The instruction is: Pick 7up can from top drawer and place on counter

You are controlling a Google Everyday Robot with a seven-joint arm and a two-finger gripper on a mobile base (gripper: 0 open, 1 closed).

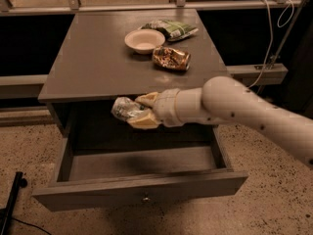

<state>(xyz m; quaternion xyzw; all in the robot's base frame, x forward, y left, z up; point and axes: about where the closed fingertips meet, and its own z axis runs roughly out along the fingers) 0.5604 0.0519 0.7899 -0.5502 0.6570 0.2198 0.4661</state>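
Observation:
The 7up can, silvery and crumpled, is held in my gripper, whose cream fingers are shut on it. The can hangs in the air above the open top drawer, at about the level of the counter's front edge. The drawer is pulled out, its front panel has a small round knob, and its inside shows nothing else. The counter is the flat grey top of the cabinet behind the can. My white arm comes in from the right.
On the back of the counter stand a white bowl, a green snack bag and a brown-orange patterned can lying on its side. A white cable hangs at the right. A black stand foot is at the lower left on the speckled floor.

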